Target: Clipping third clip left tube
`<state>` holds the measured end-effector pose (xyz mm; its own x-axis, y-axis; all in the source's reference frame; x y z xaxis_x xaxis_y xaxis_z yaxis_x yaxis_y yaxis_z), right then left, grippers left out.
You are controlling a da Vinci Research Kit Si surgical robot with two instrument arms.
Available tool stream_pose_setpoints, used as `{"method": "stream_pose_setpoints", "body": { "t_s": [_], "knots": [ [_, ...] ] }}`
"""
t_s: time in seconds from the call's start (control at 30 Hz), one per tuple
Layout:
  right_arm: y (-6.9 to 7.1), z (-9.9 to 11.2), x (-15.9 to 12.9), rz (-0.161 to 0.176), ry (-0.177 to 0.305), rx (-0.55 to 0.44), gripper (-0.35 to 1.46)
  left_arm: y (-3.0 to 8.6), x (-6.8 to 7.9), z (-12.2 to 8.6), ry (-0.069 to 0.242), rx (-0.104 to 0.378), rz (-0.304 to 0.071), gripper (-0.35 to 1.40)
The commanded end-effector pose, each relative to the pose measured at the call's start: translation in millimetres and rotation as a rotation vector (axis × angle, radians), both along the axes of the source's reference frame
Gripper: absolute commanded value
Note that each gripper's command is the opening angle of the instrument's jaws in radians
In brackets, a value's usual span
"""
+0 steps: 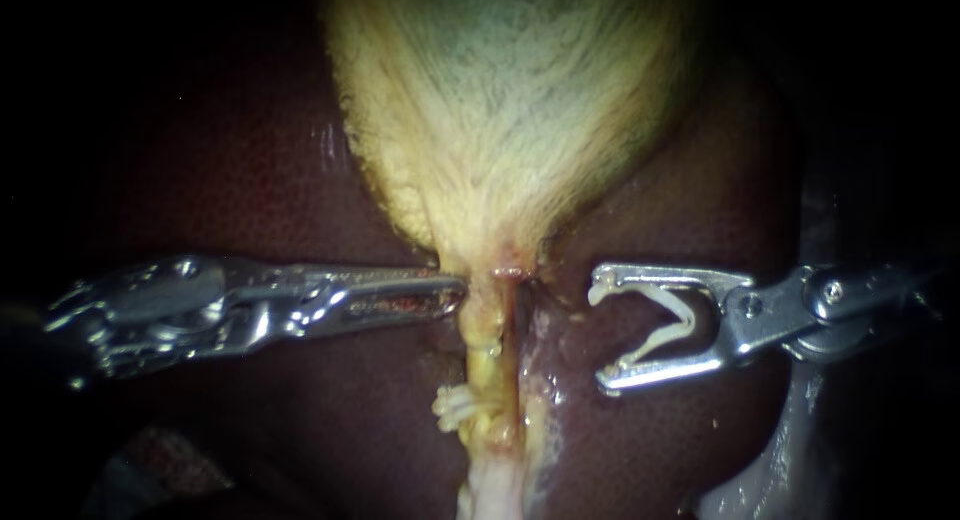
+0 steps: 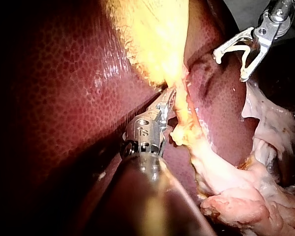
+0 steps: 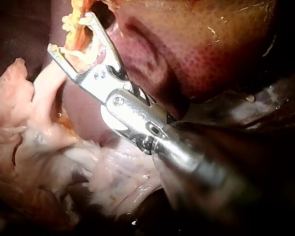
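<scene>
Left tube [image 1: 481,332] runs down from the gallbladder [image 1: 500,110] neck, centre of scene, pale clips [image 1: 455,407] already on its lower part. Our left instrument [image 1: 455,290] has its jaws closed on the gallbladder at the neck, just left of the tube. Our right instrument [image 1: 603,337] sits to the right, clear of the tube, jaws spread wide and holding an open clip [image 1: 672,330]. Liver [image 1: 250,180] lies behind.

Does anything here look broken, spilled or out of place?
Nothing stands out. The bent white clip sits held between the right instrument's jaws, beside the tube and not yet on it. Lower down, small white clips already sit on that tube.
</scene>
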<state>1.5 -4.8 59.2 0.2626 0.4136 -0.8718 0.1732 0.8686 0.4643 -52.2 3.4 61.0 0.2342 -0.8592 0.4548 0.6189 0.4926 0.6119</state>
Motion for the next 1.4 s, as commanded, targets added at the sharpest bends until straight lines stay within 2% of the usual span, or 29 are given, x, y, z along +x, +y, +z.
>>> {"method": "stream_pose_setpoints", "body": {
  "t_s": [0.03,0.17,0.3,0.4,0.53,0.63,0.8,1.1,1.3,1.4],
  "knots": [
    [0.0,0.0,0.1,0.000,0.000,0.000,0.60,0.0,0.1,0.0,0.000,0.000,0.000,-0.35],
    [-0.7,0.4,0.9,-0.004,0.003,-0.004,0.60,-0.1,0.9,-0.2,-0.002,0.001,0.004,-0.35],
    [-2.4,1.8,2.9,-0.005,-0.005,0.018,0.60,0.1,2.0,-0.8,-0.007,0.004,0.010,-0.35],
    [-4.2,3.4,4.9,-0.016,-0.012,0.058,0.59,0.2,3.5,-1.4,-0.003,0.002,0.007,-0.35],
    [-6.6,5.8,7.5,-0.009,-0.042,0.139,0.57,0.4,5.2,-2.1,0.005,-0.002,0.000,-0.35],
    [-7.4,7.4,9.2,0.000,-0.062,0.185,0.55,0.6,5.7,-2.5,0.005,0.000,0.000,-0.35],
    [-7.0,9.4,11.0,0.020,-0.087,0.240,0.54,0.4,5.6,-3.1,0.006,0.001,-0.002,-0.35],
    [-4.3,12.9,11.2,0.034,-0.111,0.270,0.54,0.0,5.4,-4.0,0.011,0.002,-0.004,-0.35],
    [-3.7,13.6,11.2,0.023,-0.156,0.258,0.54,-0.3,5.1,-4.5,0.010,0.000,-0.007,-0.35],
    [-3.8,13.4,11.6,0.023,-0.156,0.258,0.54,-0.4,4.9,-4.7,0.013,-0.001,-0.011,-0.35]
  ]
}}
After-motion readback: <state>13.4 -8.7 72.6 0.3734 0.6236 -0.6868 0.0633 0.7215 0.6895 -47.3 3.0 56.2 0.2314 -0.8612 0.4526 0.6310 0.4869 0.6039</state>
